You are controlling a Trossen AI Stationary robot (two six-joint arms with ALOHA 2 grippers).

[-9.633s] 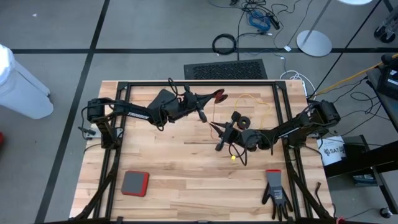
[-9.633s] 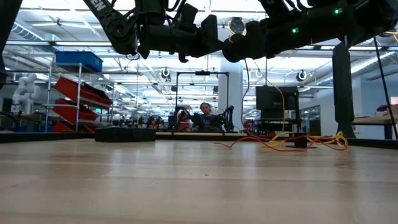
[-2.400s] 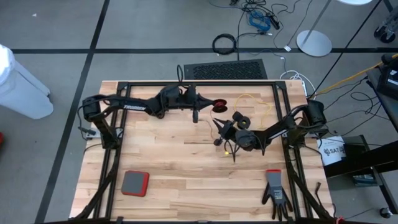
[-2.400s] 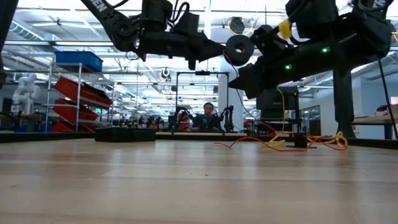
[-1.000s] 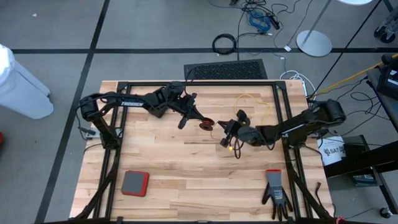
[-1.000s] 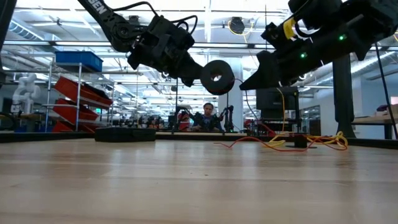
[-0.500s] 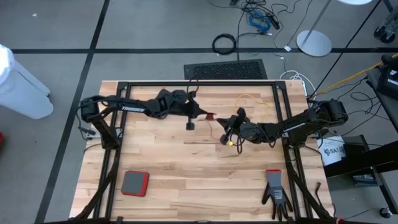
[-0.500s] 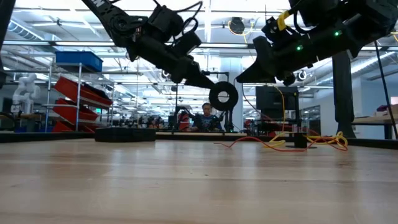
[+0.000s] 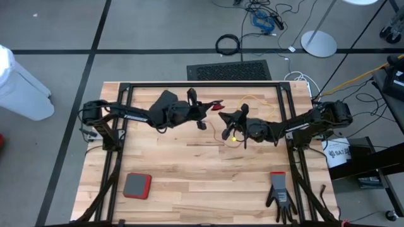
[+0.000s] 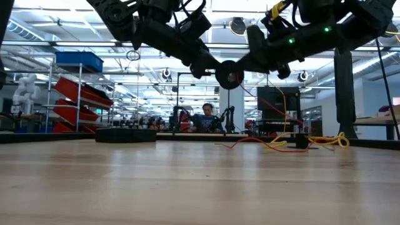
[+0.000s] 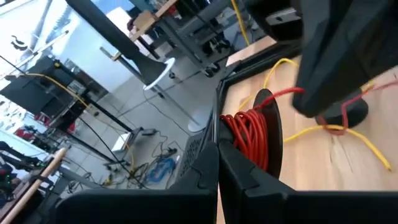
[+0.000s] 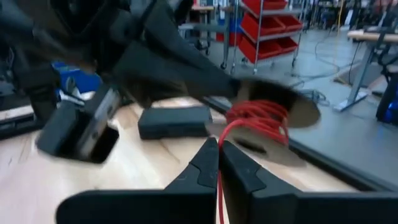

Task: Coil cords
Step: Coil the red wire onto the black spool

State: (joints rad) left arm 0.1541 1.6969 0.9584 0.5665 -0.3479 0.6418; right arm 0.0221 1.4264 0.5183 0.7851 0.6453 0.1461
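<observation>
Both sets of jaws are clamped shut. The left gripper (image 9: 218, 106) has its jaws pinched on the rim of a small black reel (image 11: 255, 134) wound with red cord (image 11: 249, 137), held up in the air over the back middle of the worktop (image 9: 189, 170). The right gripper (image 9: 232, 123) sits just beside it, jaws clenched on the loose red strand (image 12: 220, 168) that runs from the reel straight to its tips.

So the reel lies directly ahead of the right jaws and close, with the strand stretched roughly along the line between the two arms. My guess is the next wrap depends on keeping that short strand taut across the reel's face.

A yellow cord (image 9: 252, 101) lies loose on the worktop behind the grippers.
</observation>
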